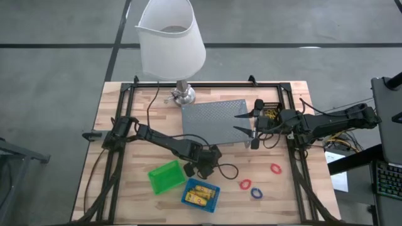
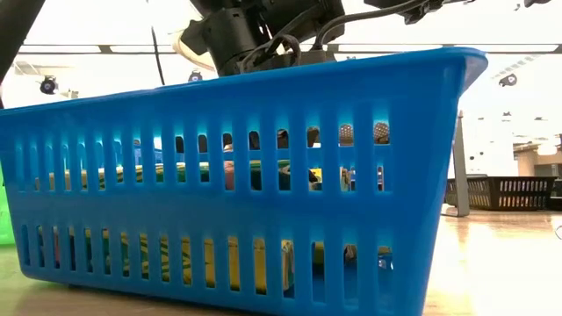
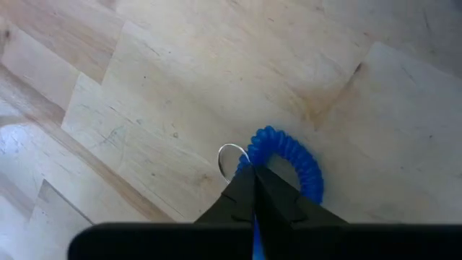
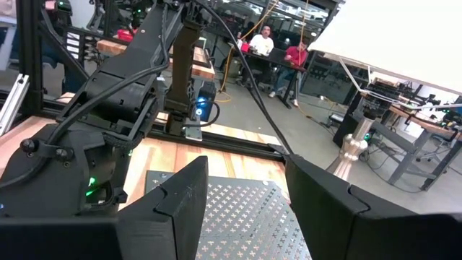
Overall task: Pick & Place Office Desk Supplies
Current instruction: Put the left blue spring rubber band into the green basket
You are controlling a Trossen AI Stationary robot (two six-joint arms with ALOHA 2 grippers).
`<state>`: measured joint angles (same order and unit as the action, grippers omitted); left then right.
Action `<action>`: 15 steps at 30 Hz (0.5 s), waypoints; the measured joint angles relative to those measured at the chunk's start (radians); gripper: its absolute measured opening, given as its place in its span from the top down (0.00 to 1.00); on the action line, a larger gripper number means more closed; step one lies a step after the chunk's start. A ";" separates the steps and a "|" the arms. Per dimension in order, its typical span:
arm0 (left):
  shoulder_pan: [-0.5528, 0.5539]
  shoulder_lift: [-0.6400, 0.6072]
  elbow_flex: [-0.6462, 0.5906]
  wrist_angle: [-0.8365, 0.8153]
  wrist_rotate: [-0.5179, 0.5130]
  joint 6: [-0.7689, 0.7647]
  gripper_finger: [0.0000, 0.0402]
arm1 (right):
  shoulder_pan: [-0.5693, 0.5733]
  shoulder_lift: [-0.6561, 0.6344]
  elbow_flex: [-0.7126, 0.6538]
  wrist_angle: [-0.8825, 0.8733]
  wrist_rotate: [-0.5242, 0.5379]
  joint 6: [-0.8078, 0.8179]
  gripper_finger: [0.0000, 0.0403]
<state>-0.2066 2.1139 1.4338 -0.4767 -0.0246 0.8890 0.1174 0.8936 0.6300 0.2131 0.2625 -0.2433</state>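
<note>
Two of my left fingers (image 3: pixel 253 193) are pinched fully together on the small blue coiled plastic loop (image 3: pixel 289 160), which lies just ahead of their tips on the wooden tabletop (image 3: pixel 180 65). My right gripper (image 1: pixel 246 123) waits partly open, holding nothing.
</note>
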 joint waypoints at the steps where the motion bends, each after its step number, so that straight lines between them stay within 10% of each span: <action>1: 0.000 0.000 0.000 0.001 0.000 0.000 0.99 | 0.000 0.000 0.000 0.000 0.000 0.000 0.54; 15: -0.019 -0.004 0.008 0.012 -0.011 0.004 0.99 | 0.000 0.000 0.000 0.000 0.000 0.000 0.54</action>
<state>-0.2253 2.1100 1.4421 -0.4644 -0.0355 0.8931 0.1176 0.8936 0.6300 0.2134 0.2623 -0.2432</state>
